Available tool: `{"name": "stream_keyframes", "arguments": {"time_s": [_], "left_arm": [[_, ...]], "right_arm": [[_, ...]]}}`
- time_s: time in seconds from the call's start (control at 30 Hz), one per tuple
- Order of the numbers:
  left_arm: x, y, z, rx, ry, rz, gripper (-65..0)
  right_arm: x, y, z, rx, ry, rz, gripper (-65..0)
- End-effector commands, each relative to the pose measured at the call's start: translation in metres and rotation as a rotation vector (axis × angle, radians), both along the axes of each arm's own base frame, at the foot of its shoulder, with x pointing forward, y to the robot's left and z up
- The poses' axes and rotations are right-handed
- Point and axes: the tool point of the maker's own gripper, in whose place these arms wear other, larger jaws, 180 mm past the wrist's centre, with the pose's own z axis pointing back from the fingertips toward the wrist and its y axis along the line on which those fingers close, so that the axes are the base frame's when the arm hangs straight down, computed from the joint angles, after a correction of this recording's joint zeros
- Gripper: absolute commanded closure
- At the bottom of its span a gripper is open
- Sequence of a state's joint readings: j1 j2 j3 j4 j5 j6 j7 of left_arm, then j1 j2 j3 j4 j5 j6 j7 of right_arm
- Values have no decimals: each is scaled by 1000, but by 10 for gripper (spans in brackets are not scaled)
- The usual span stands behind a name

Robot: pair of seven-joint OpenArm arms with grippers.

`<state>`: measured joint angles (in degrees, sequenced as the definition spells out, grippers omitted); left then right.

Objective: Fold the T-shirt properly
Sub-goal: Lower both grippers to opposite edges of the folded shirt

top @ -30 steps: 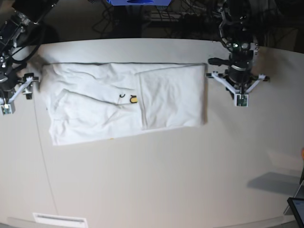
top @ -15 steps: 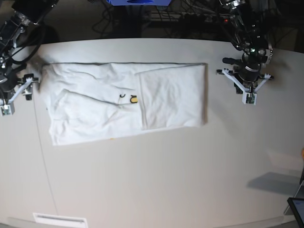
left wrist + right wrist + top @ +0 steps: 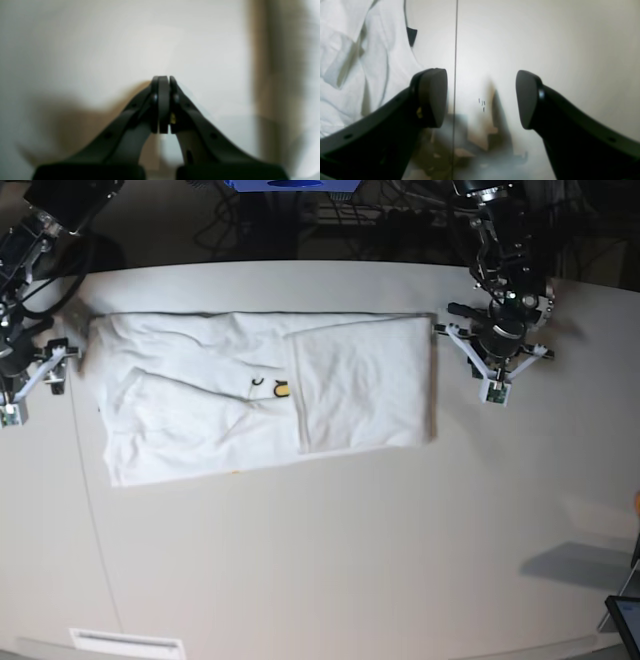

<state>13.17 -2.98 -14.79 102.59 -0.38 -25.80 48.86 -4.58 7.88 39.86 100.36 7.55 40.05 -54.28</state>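
The white T-shirt (image 3: pixel 200 410) lies flat on the table, partly folded, with a plain panel (image 3: pixel 360 385) laid over its right part. A small bit of yellow and dark print (image 3: pixel 280 389) shows at the panel's edge. My left gripper (image 3: pixel 494 385) hovers just right of the shirt's right edge. In the left wrist view it (image 3: pixel 163 78) is shut and empty over blurred table. My right gripper (image 3: pixel 12 402) is left of the shirt. In the right wrist view it (image 3: pixel 480 98) is open and empty, with the shirt (image 3: pixel 357 50) and its dark neck tag (image 3: pixel 411 36) at the upper left.
The pale table (image 3: pixel 320 560) has a thin seam (image 3: pixel 456 50) running down its left side. A white label (image 3: pixel 125 642) sits at the front left edge. A dark screen corner (image 3: pixel 628 620) shows at the front right. Cables lie behind the far edge.
My left arm swung right, away from the shirt, then came back left close to its right edge. My right arm barely moved. The shirt has not moved.
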Motion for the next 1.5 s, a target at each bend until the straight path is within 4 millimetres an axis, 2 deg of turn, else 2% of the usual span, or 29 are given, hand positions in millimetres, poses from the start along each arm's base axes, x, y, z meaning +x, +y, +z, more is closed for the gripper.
{"name": "stream_keyframes", "arguments": {"time_s": [0.0, 0.13, 0.3, 0.43, 0.53, 0.67, 0.73, 0.83, 1.03, 1.3, 1.47], "left_arm": [[6, 3, 8, 14, -30, -2, 0], [4, -2, -5, -2, 3, -16, 0], [5, -8, -7, -5, 8, -36, 0], [4, -8, -7, -5, 9, -36, 0], [3, -6, -7, 2, 13, -39, 0], [2, -5, -7, 6, 16, -40, 0], [2, -5, -7, 6, 16, -40, 0], [4, -5, -6, 6, 11, -40, 0], [5, -5, -5, 8, 9, -42, 0], [7, -26, -12, 74, 44, -132, 0], [7, -28, -11, 104, 48, -150, 0]], "right_arm": [[12, -3, 16, -15, -59, 12, -415], [20, 5, 19, 36, -68, 19, -450], [30, 15, 33, 144, -79, 48, -461], [38, 33, 40, 298, -97, 109, -461], [43, 42, 31, 469, -92, 134, -461], [41, 47, 8, 714, -83, 106, -461], [40, 49, 3, 786, -90, 92, -461], [43, 46, 7, 788, -123, 86, -461], [41, 49, 3, 794, -104, 88, -461], [34, 50, -4, 798, -87, 77, -461], [34, 44, -7, 763, -73, 68, -461]]}}
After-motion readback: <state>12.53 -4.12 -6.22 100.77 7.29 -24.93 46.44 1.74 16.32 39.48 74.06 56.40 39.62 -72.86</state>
